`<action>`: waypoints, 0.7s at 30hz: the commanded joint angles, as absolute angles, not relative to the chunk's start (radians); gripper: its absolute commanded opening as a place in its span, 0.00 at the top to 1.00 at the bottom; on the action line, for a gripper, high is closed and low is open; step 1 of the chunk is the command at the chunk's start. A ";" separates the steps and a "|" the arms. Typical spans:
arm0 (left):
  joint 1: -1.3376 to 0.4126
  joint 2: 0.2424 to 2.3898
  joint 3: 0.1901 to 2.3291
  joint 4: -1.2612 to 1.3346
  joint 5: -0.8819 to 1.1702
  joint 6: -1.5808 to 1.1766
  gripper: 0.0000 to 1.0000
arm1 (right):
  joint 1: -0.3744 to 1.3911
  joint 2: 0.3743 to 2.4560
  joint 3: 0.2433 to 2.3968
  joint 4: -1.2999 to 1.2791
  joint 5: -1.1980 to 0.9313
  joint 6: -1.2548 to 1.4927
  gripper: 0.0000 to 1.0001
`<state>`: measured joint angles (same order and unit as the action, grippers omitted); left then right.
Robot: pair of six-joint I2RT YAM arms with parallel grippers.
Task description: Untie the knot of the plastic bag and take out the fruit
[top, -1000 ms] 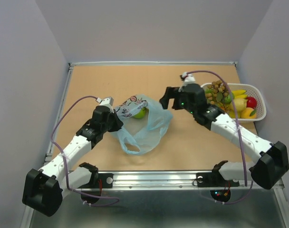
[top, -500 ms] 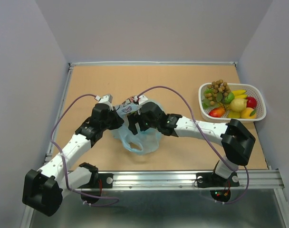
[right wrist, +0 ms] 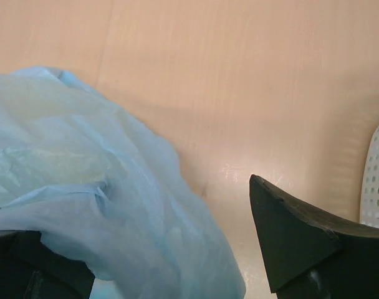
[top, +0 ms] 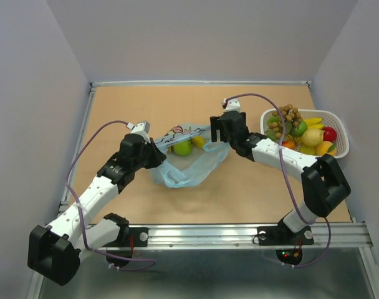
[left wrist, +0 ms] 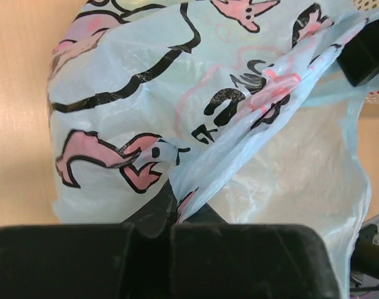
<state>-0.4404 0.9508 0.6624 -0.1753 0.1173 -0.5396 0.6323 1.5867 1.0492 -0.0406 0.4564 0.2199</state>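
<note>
Top external view: at the left, the left arm reached in over the tan table [top: 133, 106]. The left gripper [top: 157, 153] sat at the left edge of the plastic bag [top: 192, 169]. The left wrist view confirmed the hold: its two black fingers [left wrist: 71, 261] were pressed together with a fold of light blue film nipped between them. The pink-and-black cartoon prints [left wrist: 108, 162] spread out just above the pinch.

The bag lay near the middle of the table, its mouth open upward and drawn out between the two grippers. Inside it I noted a round green fruit [top: 182, 148] toward the left, and a yellow piece [top: 198, 141] just beside it on the right. They looked to be touching, though I could not be sure. A loop handle [top: 167, 184] trailed toward the near edge.

Further right, the right gripper [top: 215, 129] stood at the bag's right edge. In the right wrist view its fingers were well apart. Blue film draped over the finger at the lower left of that view and filled part of the gap. The other finger [right wrist: 295, 249] was bare above the table, so nothing was clamped there.

At the far right, the white basket [top: 336, 154] sat near the table's right edge, apart from the bag. It held a brown grape bunch [top: 289, 114], bananas [top: 313, 121], a pale yellow piece [top: 312, 137] and something red [top: 330, 134], heaped together.
</note>
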 commanded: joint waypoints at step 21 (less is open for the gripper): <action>-0.446 0.962 0.666 -0.113 0.132 -0.604 1.00 | 0.950 1.411 1.039 -0.022 -0.006 0.225 0.07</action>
<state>-0.4438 0.9867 0.6498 -0.1543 0.1287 -0.5896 0.9451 1.3354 1.0523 -0.0525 -0.0040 0.1871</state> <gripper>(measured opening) 0.026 0.929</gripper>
